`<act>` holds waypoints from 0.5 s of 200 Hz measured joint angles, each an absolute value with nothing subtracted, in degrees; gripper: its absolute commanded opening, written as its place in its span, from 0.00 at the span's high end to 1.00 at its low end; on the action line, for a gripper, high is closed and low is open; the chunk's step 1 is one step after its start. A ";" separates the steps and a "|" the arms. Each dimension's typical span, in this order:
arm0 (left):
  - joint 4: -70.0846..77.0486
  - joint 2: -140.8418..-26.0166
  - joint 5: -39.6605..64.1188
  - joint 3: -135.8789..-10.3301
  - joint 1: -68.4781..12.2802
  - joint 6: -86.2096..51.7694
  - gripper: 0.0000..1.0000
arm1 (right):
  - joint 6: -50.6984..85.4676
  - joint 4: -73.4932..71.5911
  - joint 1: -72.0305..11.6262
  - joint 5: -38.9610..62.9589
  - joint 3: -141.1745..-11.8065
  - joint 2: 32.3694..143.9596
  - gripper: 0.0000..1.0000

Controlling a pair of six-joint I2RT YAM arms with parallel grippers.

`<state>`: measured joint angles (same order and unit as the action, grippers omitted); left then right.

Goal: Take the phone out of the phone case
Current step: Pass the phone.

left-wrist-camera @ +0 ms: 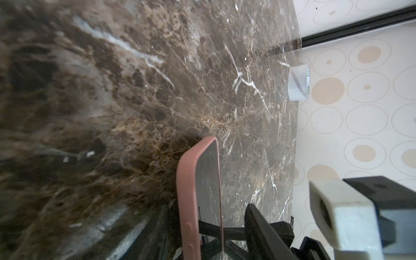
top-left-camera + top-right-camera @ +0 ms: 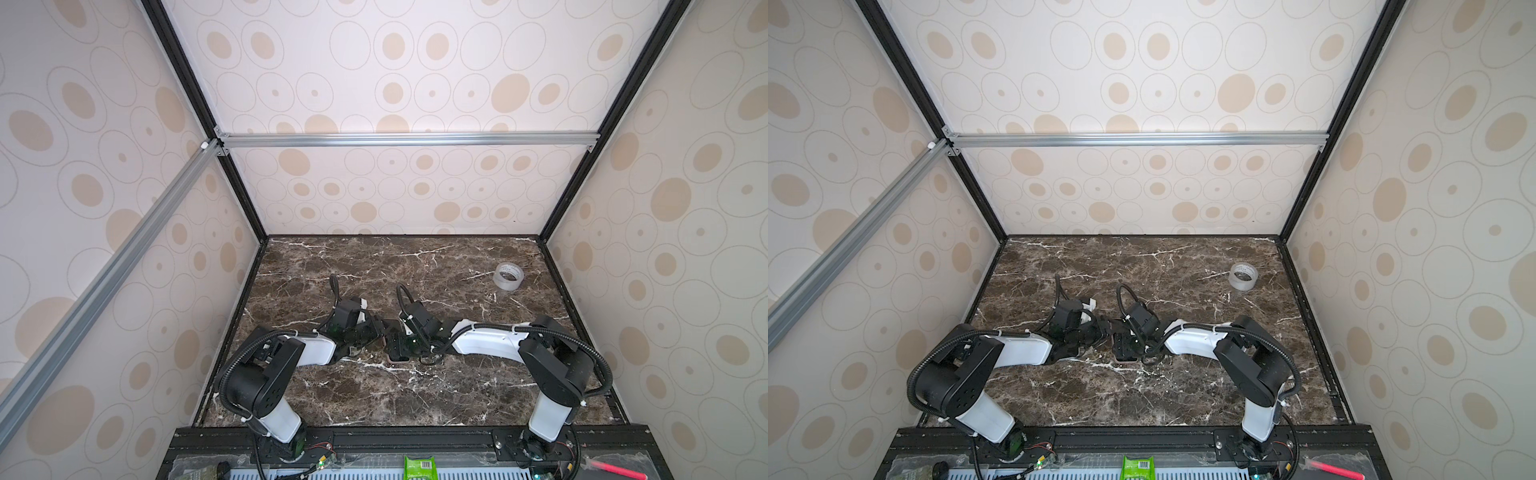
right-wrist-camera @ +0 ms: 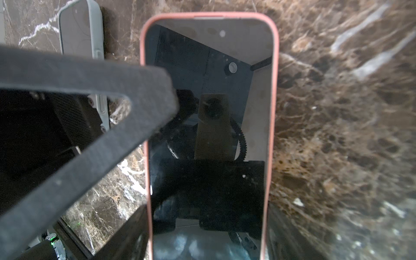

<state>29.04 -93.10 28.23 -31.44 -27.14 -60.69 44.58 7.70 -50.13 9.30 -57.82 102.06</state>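
Gripping the phone (image 3: 209, 112) is your R gripper (image 3: 207, 227). Its jaws sit on the two long sides of the pink case (image 3: 273, 112) and pinch it across the width, w/ the screen facing the R wrist cam. The phone's fully seated in the case: the pink rim runs round the glass on every edge you can see.

Both are mid-table, btw the two arms and a bit toward the front. In both top views they're mostly hidden under the grippers.

Your L gripper (image 2: 380, 328) comes in from the side w/ its jaws spread, straddling the phone face-to-back. In the L wrist view one finger (image 1: 258, 225) stands off the screen w/ marble showing in the gap, so there's no pinch on that side. The other finger is a dark blur behind the case, and you can't tell if it touches. In the R wrist view a L finger overlaps the case's long edge & part of the screen.

Can't tell whether the phone's free end rests on the table (image 2: 457, 395) or hangs clear of it.

A second phone (image 3: 81, 33) in a pale grey cover lies flat just beside the pink one, not touching it. A tape roll (image 2: 508, 276) sits near the far R corner, well apart.
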 measured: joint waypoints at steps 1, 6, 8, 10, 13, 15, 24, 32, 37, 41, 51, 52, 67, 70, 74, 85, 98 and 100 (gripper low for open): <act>29.12 -93.12 28.27 -31.44 -27.14 -60.75 0.54 | 44.58 7.70 -50.13 9.26 -57.84 102.06 0.38; 29.52 -93.25 28.38 -31.44 -27.18 -60.84 0.55 | 44.56 7.70 -50.13 9.23 -57.82 102.06 0.38; 29.61 -93.30 28.45 -31.44 -27.18 -60.88 0.56 | 44.56 7.70 -50.13 9.21 -57.82 102.06 0.38; 29.71 -93.34 28.45 -31.44 -27.18 -60.93 0.56 | 44.53 7.70 -50.13 9.19 -57.84 102.06 0.38; 29.95 -93.38 28.58 -31.44 -27.18 -61.01 0.56 | 44.53 7.70 -50.13 9.17 -57.84 102.06 0.38; 30.02 -93.43 28.62 -31.44 -27.18 -61.08 0.56 | 44.53 7.70 -50.13 9.15 -57.84 102.06 0.38; 30.48 -93.54 28.82 -31.44 -27.20 -61.17 0.59 | 44.53 7.73 -50.13 8.99 -57.84 102.06 0.38; 30.79 -93.58 28.88 -31.44 -27.22 -61.30 0.61 | 44.53 7.75 -50.13 8.91 -57.84 102.06 0.38; 30.81 -93.58 28.86 -31.44 -27.22 -61.32 0.62 | 44.53 7.75 -50.13 8.80 -57.84 102.06 0.38; 30.85 -93.60 28.86 -31.44 -27.22 -61.39 0.63 | 44.51 7.77 -50.13 8.78 -57.84 102.06 0.38; 30.89 -93.60 28.84 -31.44 -27.22 -61.41 0.66 | 44.49 7.81 -50.13 8.71 -57.84 102.06 0.38; 30.89 -93.60 28.84 -31.44 -27.22 -61.36 0.66 | 44.49 7.81 -50.13 8.69 -57.84 102.06 0.38; 31.00 -93.62 28.84 -31.44 -27.22 -61.54 0.68 | 44.31 8.03 -50.13 8.54 -57.93 102.06 0.38; 31.00 -93.62 28.86 -31.44 -27.22 -61.56 0.70 | 44.27 8.10 -50.13 8.51 -57.95 102.06 0.38; 31.07 -93.65 28.86 -31.44 -27.22 -61.58 0.70 | 44.25 8.14 -50.13 8.43 -57.95 102.06 0.38; 31.07 -93.65 28.82 -31.44 -27.22 -61.58 0.73 | 44.21 8.16 -50.13 8.34 -57.95 102.06 0.38; 31.00 -93.65 28.67 -31.44 -27.22 -61.49 0.76 | 44.10 8.19 -50.13 8.14 -57.98 102.04 0.38; 31.00 -93.65 28.67 -31.44 -27.22 -61.56 0.77 | 44.07 8.19 -50.13 8.12 -58.00 102.04 0.38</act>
